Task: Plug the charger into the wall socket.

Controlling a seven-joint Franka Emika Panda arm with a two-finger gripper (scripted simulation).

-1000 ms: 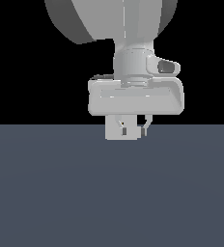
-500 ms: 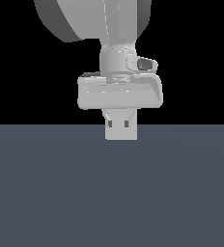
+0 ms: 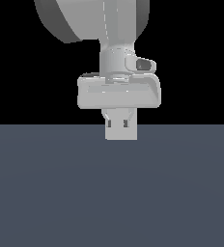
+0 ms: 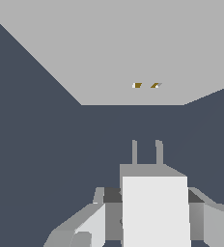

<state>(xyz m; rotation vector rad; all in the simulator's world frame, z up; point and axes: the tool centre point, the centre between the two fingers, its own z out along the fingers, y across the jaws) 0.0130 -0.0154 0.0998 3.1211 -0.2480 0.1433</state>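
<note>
We found the hand point(image 3: 121, 123) clamped on the charger point(image 4: 155, 210), held low over the table point(image 3: 112, 193). Its two prongs point(image 4: 147, 152) faced the wall socket point(image 4: 133, 48), apart from it, in line with two small slots point(image 4: 147, 85).

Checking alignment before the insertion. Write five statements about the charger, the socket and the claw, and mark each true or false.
1. The claw holds the charger between its fingers. True.
2. The charger's two prongs point toward the wall socket. True.
3. The prongs are already inside the socket's two slots. False: in the wrist view a stretch of dark floor lies between the prong tips and the socket plate.
4. The charger lies loose on the floor beside the claw. False: it sits clamped in the claw.
5. The socket plate carries three slots. False: only two small slots show.
</note>
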